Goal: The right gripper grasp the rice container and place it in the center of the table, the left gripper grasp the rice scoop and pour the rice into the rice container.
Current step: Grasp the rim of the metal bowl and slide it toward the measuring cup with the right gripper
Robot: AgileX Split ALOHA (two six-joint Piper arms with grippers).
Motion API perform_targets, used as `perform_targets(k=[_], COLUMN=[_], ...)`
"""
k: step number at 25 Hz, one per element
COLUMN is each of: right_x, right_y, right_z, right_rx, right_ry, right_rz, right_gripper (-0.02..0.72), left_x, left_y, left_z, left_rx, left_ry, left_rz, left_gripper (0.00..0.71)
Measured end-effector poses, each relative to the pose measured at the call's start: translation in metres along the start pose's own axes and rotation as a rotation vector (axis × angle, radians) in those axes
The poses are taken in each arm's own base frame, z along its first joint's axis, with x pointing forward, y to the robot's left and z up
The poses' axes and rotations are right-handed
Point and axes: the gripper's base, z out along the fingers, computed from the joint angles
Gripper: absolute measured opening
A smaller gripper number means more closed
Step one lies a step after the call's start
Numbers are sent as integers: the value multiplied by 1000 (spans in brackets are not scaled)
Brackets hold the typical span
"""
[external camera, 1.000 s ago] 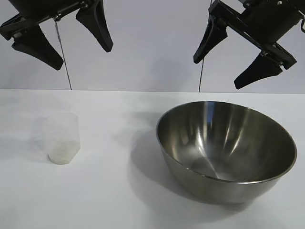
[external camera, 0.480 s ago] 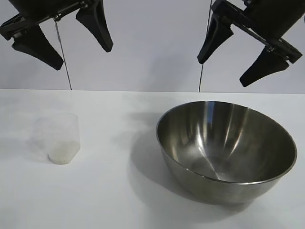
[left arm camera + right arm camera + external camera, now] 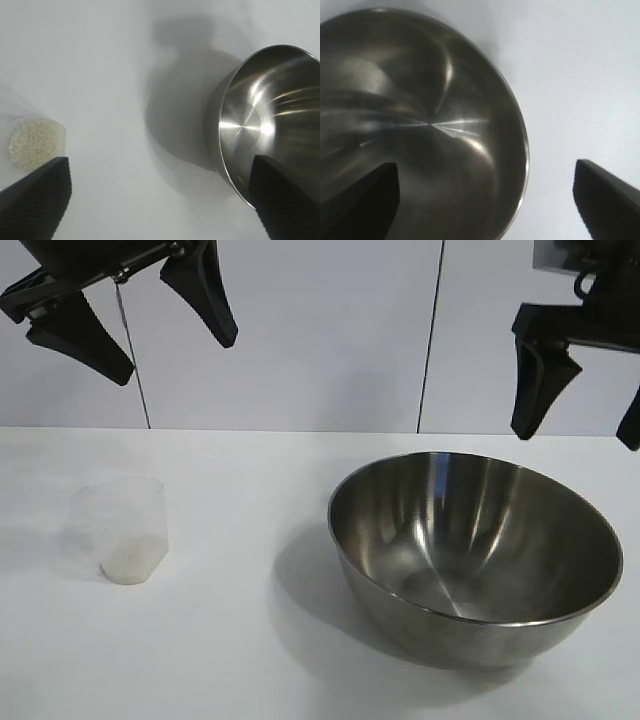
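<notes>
The black two-fingered right gripper (image 3: 582, 430), fingers spread wide and empty, hangs above the far right rim of the large shiny stainless-steel rice container (image 3: 475, 555).

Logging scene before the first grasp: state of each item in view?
rice container: upright on the table, empty, not gripped
rice scoop: upright, left of the container, apart from it, not gripped
rice: thin layer in the scoop's bottom
left pincer: open, holding nothing, raised above the scoop
right pincer: open, holding nothing, above the container's right rim
</notes>
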Motion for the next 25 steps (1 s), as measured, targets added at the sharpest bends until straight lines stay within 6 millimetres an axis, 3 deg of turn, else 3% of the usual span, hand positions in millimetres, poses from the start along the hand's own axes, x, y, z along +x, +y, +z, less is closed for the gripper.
perform_targets(k=[10,17,22,25], right_x=[32,34,35,35], right_y=[-8,-9,-10,-10], right_z=[56,85,96,97], right_rx=[21,5,3,-1], right_ry=[-31,-3,22,25], right_rz=[28,68,78,85], right_gripper=[652,642,493,335], left_x=[0,0,-1,-1], left_y=[0,0,0,0], left_z=[0,0,0,0], left_rx=[0,0,0,0], left_ry=[-3,-4,-6,-6], left_rz=[0,0,0,0], left_gripper=[694,694,694,694])
